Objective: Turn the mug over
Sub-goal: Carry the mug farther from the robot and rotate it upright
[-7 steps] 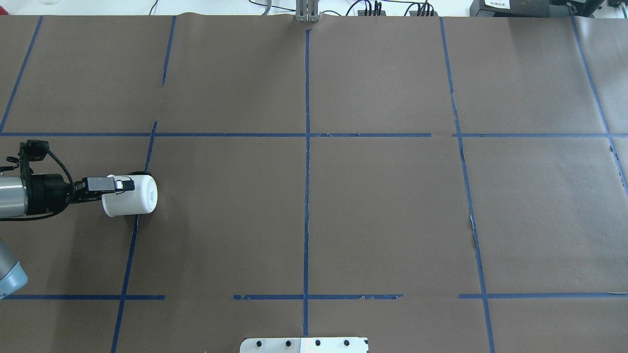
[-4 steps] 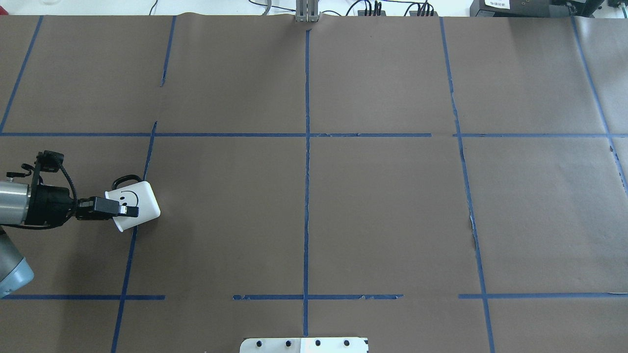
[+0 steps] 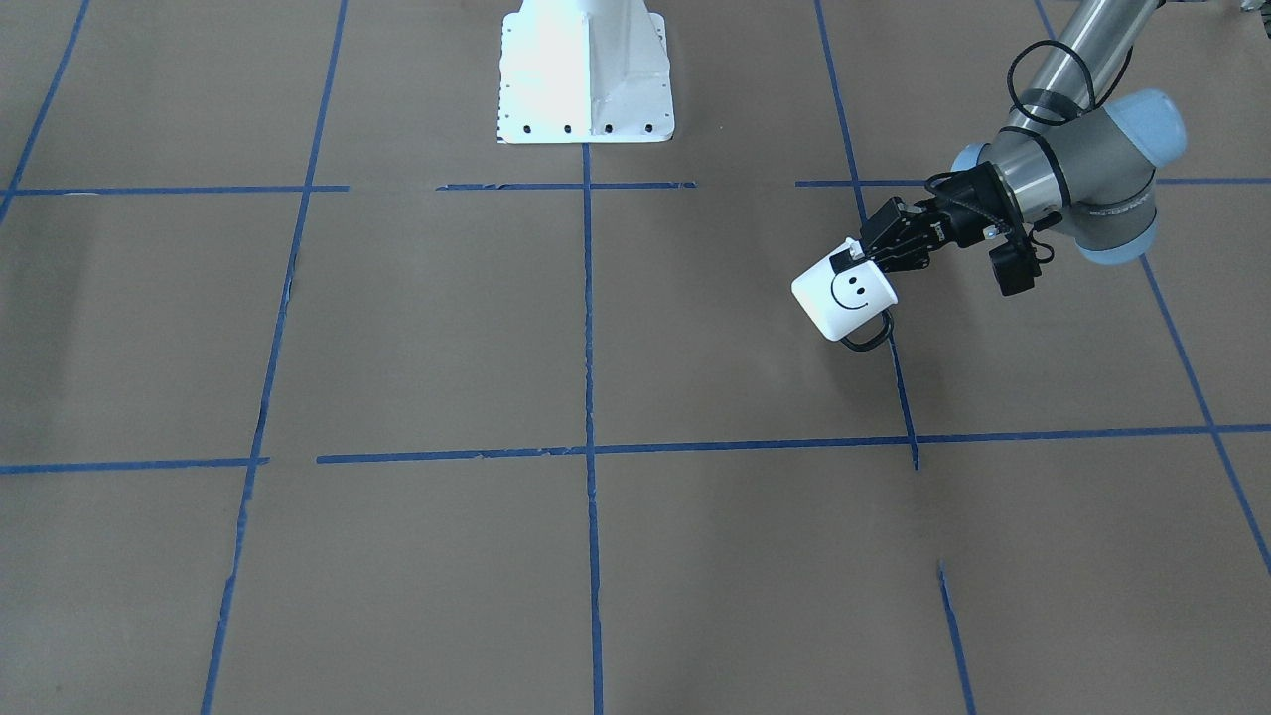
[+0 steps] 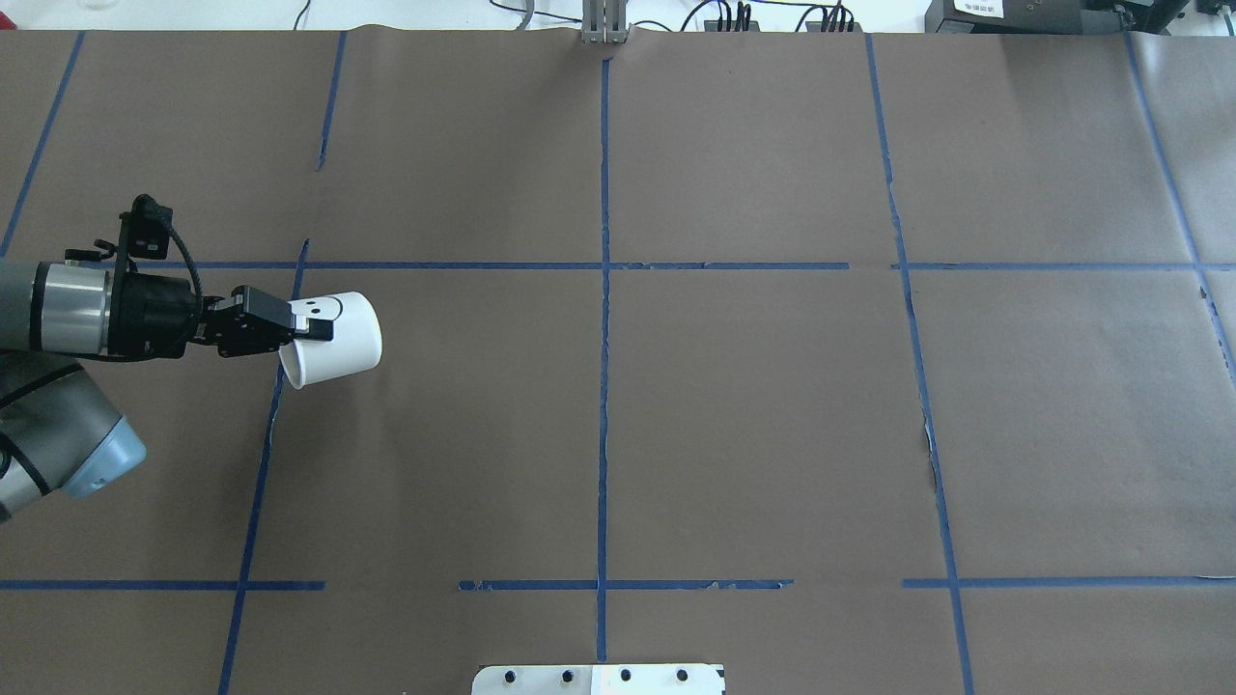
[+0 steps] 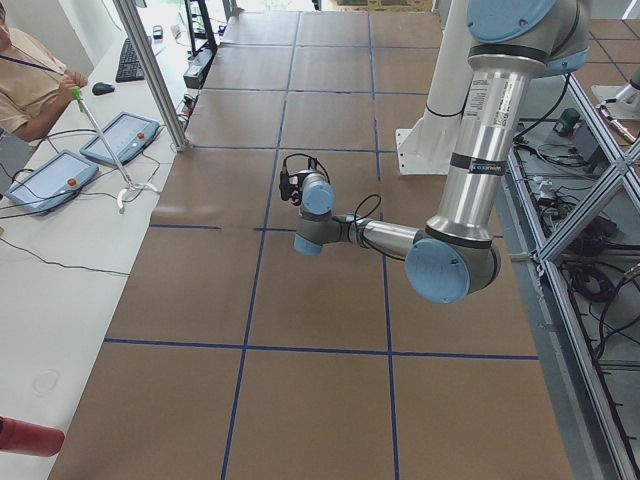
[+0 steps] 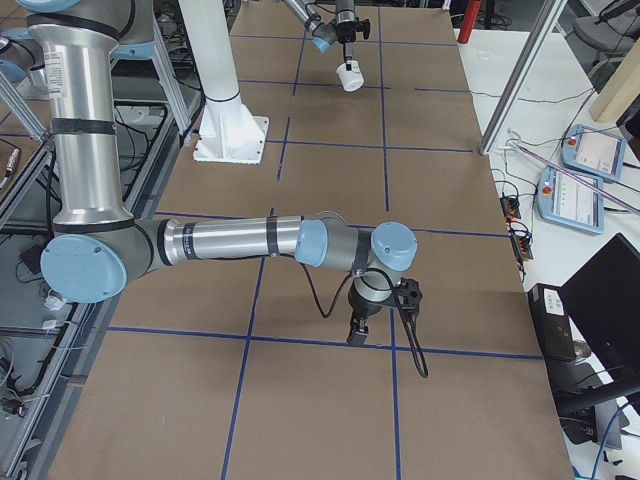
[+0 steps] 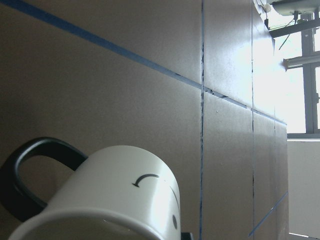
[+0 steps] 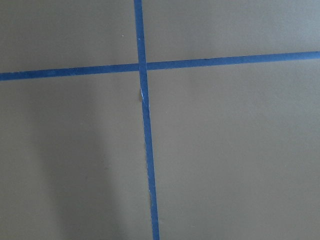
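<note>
The mug (image 4: 338,340) is white with a black smiley face and a thin black loop handle. It is held tilted on its side above the brown table (image 4: 753,405), base pointing to the table's middle. My left gripper (image 4: 311,330) is shut on its rim. In the front-facing view the mug (image 3: 844,296) shows its face, with the handle low and the left gripper (image 3: 856,260) at its rim. The left wrist view shows the mug (image 7: 120,195) close up. My right gripper (image 6: 358,330) shows only in the exterior right view, low over the table; I cannot tell if it is open.
Blue tape lines (image 4: 603,290) divide the table into squares. The white robot base (image 3: 586,74) stands at the near edge. Tablets and cables (image 5: 110,140) lie on the operators' white table beyond the far edge. The right arm (image 6: 250,238) stretches low over the table's right end.
The left gripper has carried the mug farther from the robot and a little toward the table's middle. The mug has turned, its face now toward the far side.
</note>
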Controlling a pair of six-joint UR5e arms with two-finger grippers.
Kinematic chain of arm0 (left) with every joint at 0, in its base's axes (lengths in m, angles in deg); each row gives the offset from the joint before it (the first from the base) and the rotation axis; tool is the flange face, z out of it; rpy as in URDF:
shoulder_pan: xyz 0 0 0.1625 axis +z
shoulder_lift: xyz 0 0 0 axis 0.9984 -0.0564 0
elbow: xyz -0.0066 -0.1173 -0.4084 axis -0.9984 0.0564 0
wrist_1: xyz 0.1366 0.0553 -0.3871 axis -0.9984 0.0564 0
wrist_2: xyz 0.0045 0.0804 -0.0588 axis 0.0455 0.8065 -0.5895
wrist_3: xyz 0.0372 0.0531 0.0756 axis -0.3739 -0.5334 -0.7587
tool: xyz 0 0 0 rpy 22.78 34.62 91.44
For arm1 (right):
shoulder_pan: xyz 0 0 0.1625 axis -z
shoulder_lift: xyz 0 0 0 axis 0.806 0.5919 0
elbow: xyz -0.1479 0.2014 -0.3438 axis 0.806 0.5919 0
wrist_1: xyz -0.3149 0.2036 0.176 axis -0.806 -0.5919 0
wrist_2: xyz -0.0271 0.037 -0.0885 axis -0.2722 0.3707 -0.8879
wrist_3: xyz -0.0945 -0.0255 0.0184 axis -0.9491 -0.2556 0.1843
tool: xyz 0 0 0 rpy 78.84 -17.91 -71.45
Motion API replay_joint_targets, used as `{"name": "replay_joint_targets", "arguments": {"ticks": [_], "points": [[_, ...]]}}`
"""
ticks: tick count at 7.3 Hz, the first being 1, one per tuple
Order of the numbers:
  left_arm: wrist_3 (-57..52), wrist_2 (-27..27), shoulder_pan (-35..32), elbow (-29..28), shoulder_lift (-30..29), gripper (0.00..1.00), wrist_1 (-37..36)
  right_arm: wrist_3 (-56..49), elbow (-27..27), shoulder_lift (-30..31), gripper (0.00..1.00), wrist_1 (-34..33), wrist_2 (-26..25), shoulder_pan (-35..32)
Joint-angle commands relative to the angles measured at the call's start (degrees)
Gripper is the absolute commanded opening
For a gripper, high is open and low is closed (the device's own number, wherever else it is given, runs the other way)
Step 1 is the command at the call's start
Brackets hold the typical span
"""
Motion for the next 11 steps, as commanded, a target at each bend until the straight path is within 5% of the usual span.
{"name": "replay_joint_targets", "arguments": {"ticks": [1, 3, 5, 8, 11], "points": [[0.7, -2.3, -0.7, 2.9, -7.3, 0.00, -20.7, 0.0, 0.0, 0.0, 1.00, 0.0, 0.0, 0.0], [0.1, -2.5, -0.2, 10.0, -14.9, 0.00, -50.2, 0.0, 0.0, 0.0, 1.00, 0.0, 0.0, 0.0], [-0.3, -2.3, 3.3, 7.3, -26.5, 0.00, -70.4, 0.0, 0.0, -0.1, 1.00, 0.0, 0.0, 0.0], [-0.2, -1.6, 9.9, -8.9, -40.3, 0.00, -78.2, 0.0, 0.0, 0.0, 1.00, 0.0, 0.0, 0.0], [-0.4, 3.7, 12.3, -10.5, -41.5, 0.00, -82.8, 0.0, 0.0, -0.1, 1.00, 0.0, 0.0, 0.0]]}}
